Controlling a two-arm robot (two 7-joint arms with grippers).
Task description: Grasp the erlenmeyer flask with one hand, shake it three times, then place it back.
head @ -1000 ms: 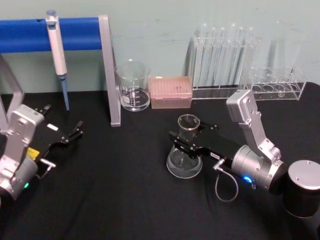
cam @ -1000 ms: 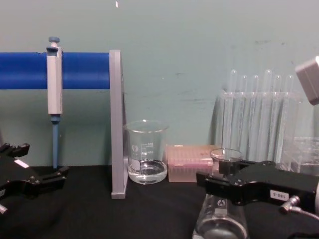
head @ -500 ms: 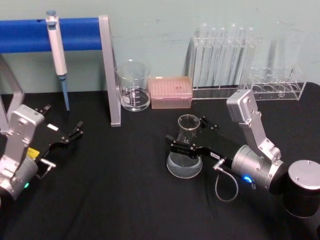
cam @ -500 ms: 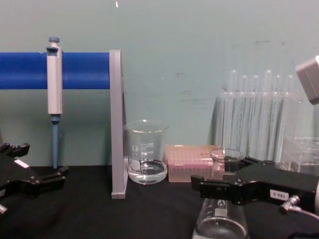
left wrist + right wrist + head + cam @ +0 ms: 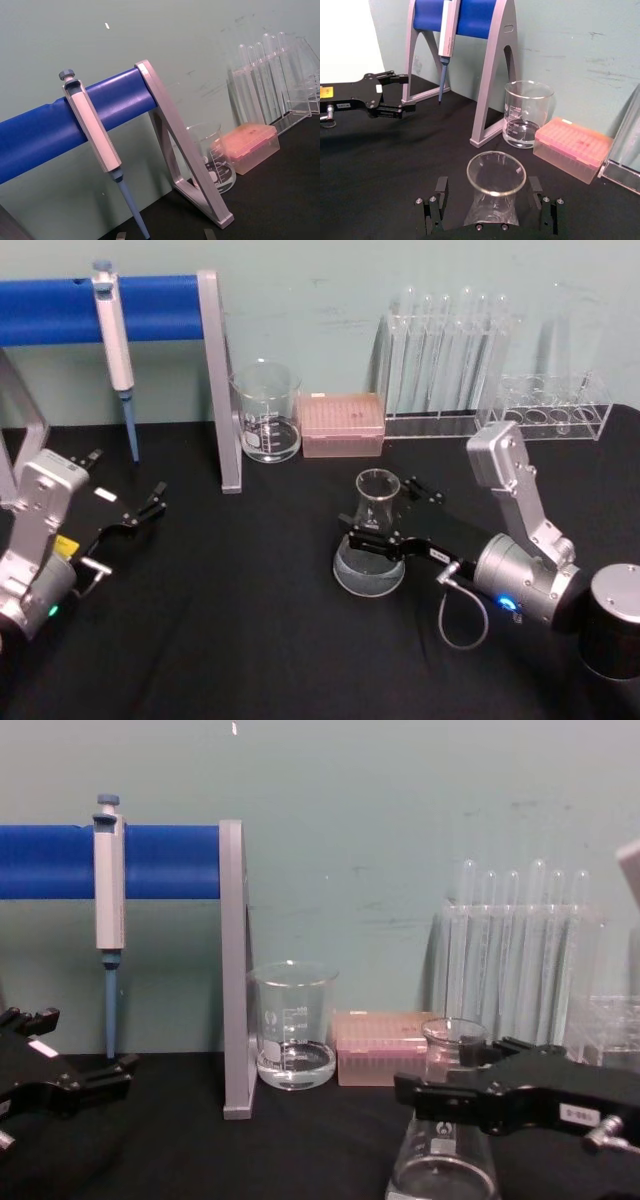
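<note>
The erlenmeyer flask [image 5: 370, 545] stands upright on the black table, a little clear liquid in its wide base. My right gripper [image 5: 382, 507] is open around its neck, one finger on each side with a gap to the glass. The right wrist view has the flask [image 5: 495, 186] centred between the two fingers [image 5: 440, 190] of the right gripper [image 5: 487, 189]. From the chest, the flask [image 5: 445, 1155] rises behind the right gripper [image 5: 450, 1072]. My left gripper [image 5: 145, 506] rests open at the table's left, far from the flask, and also appears as the left gripper [image 5: 407, 92] [image 5: 95, 1055].
Behind the flask stand a glass beaker [image 5: 266, 412] with liquid, a pink tip box [image 5: 342, 424] and racks of test tubes [image 5: 450, 360]. A blue stand [image 5: 110, 308] with grey legs holds a pipette [image 5: 115, 350] at the back left.
My right gripper has opened off the flask's neck and drawn back slightly to the right. The flask stays standing in place. The left arm has not moved.
</note>
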